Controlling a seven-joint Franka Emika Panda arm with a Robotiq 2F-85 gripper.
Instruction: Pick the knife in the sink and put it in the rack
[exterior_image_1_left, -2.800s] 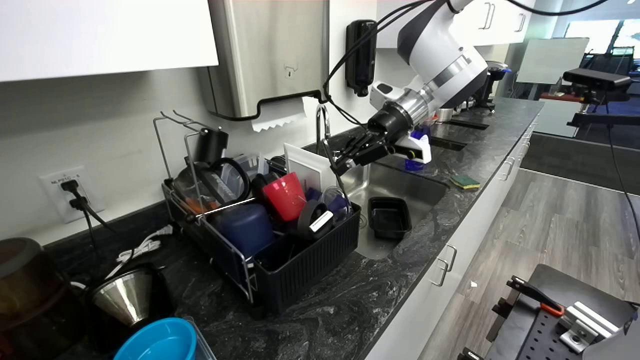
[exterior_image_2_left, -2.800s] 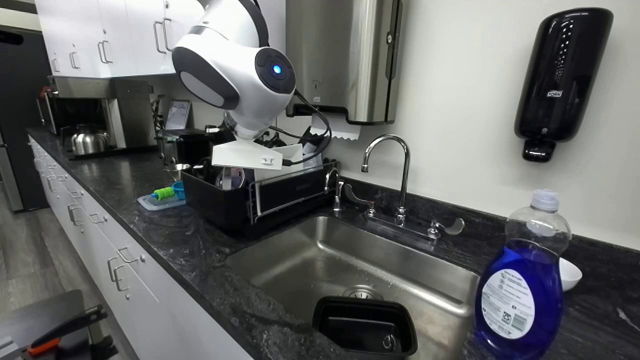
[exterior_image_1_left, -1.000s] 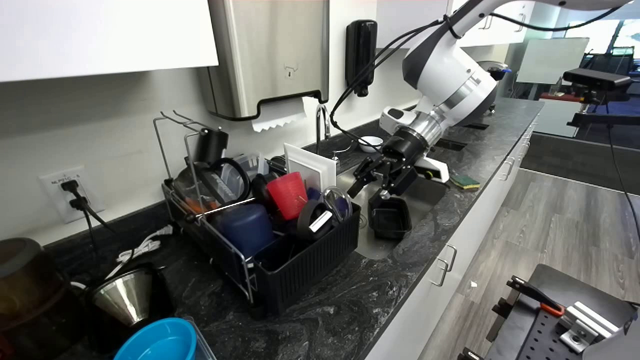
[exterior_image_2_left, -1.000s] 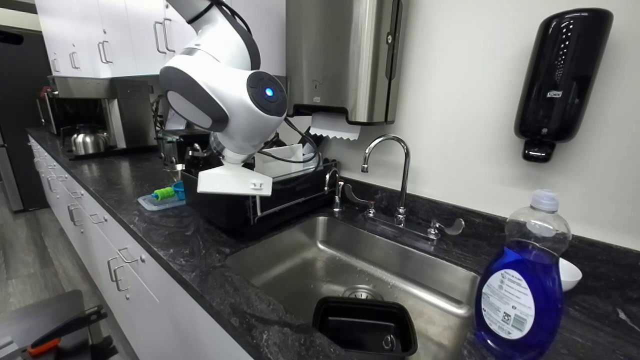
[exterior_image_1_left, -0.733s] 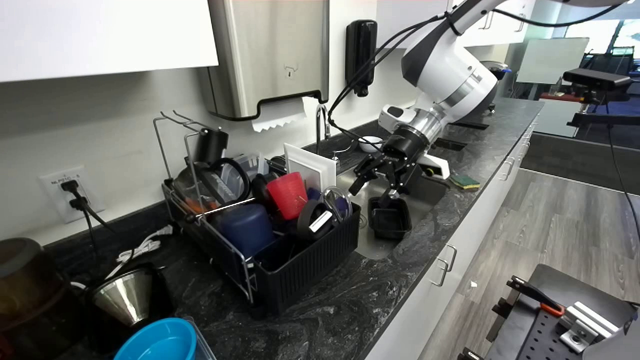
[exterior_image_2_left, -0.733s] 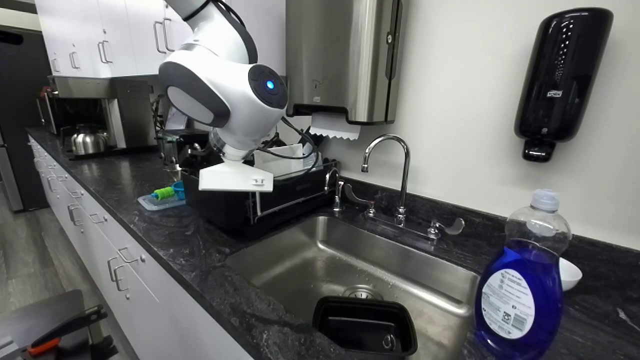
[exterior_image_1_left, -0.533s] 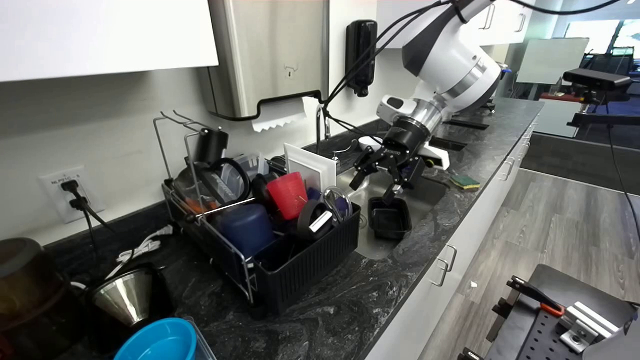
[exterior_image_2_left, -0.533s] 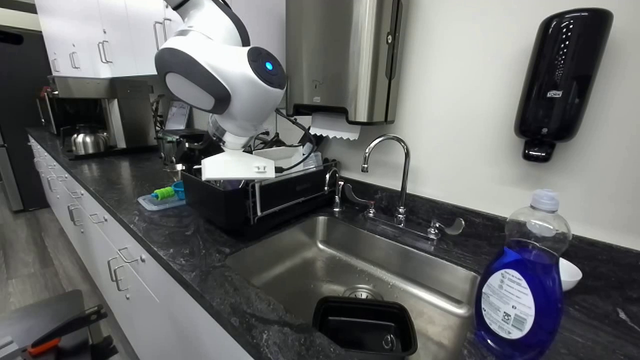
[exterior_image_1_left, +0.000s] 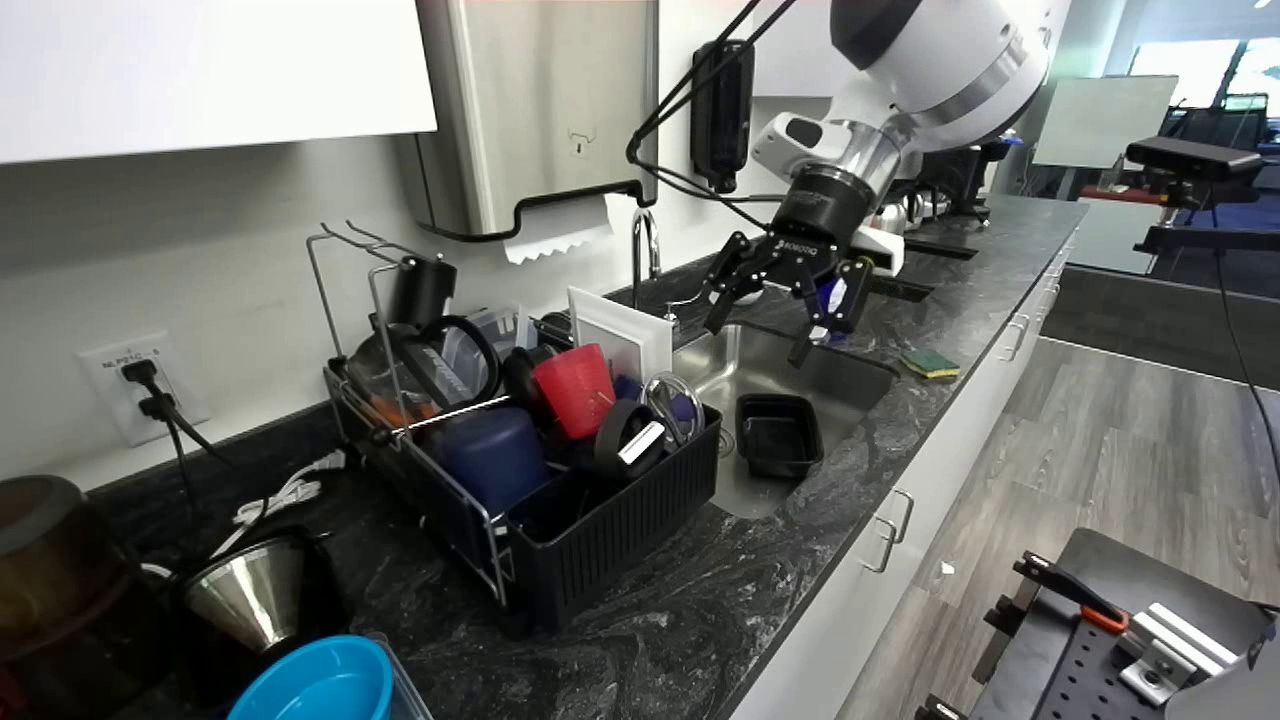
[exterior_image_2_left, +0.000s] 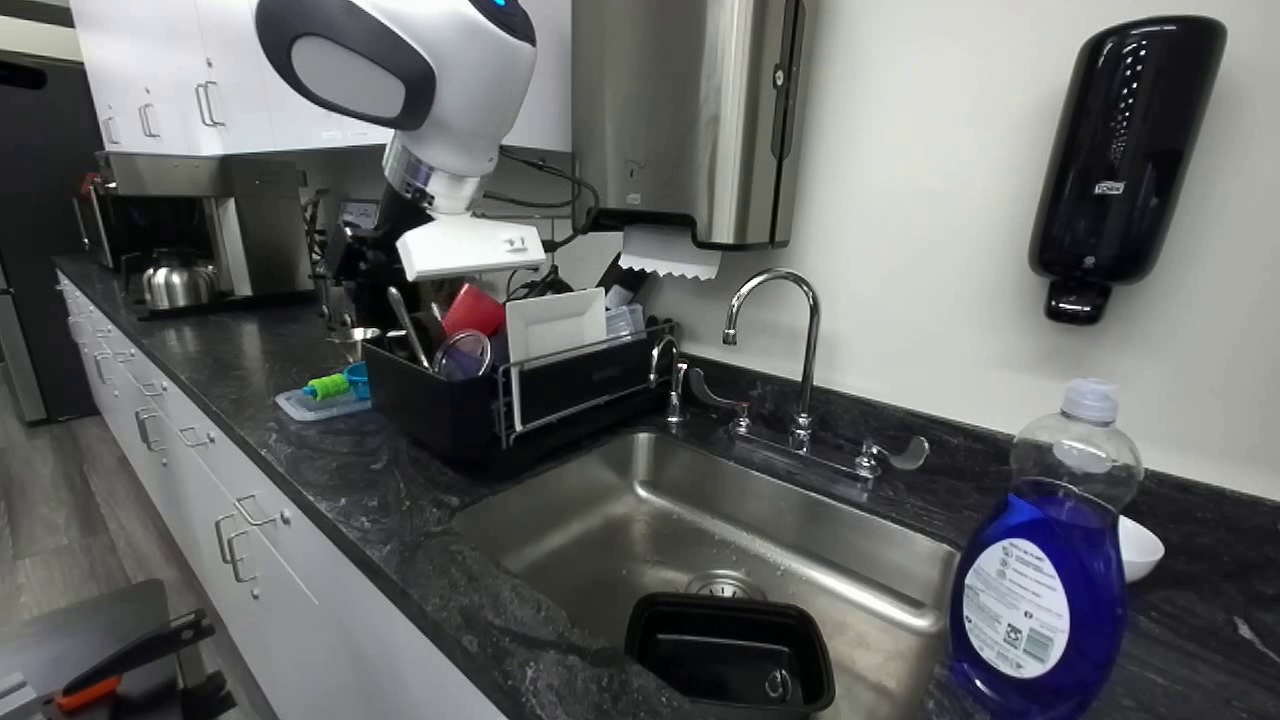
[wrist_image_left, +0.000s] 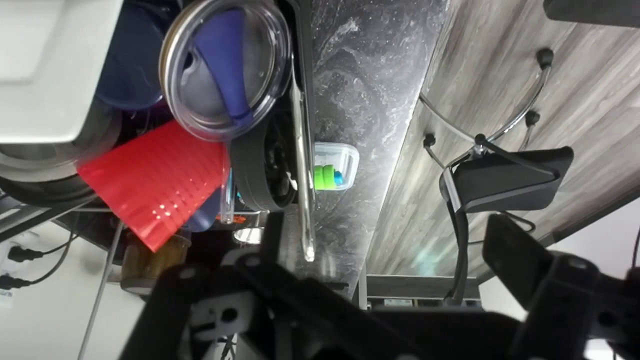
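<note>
Gaping wide, fingers (wrist_image_left: 520, 265) clr of rack (exterior_image_1_left: 630, 528)

My pincer (exterior_image_1_left: 755, 342) hangs above the bench (exterior_image_1_left: 620, 660), where in both exterior views the rack (exterior_image_1_left: 625, 530), with a cup (exterior_image_1_left: 573, 392) and a plate (exterior_image_1_left: 620, 348) in it, stands left of the sink (exterior_image_2_left: 600, 540), which holds a tub (exterior_image_2_left: 715, 650).

One sink (exterior_image_2_left: 700, 530), one rack (exterior_image_1_left: 635, 520), one sponge (exterior_image_1_left: 930, 363)

1. A window (exterior_image_1_left: 1187, 62) blazes white in an exterior view, shadow dulling the wall (exterior_image_1_left: 215, 225) beneath the cabinet (exterior_image_1_left: 200, 70)!
2. Glare streaks the steel sink (exterior_image_2_left: 860, 582).
3. Over to the wrist view: gripper (wrist_image_left: 386, 232) dark and blurred, seemingly out of focus.
</note>
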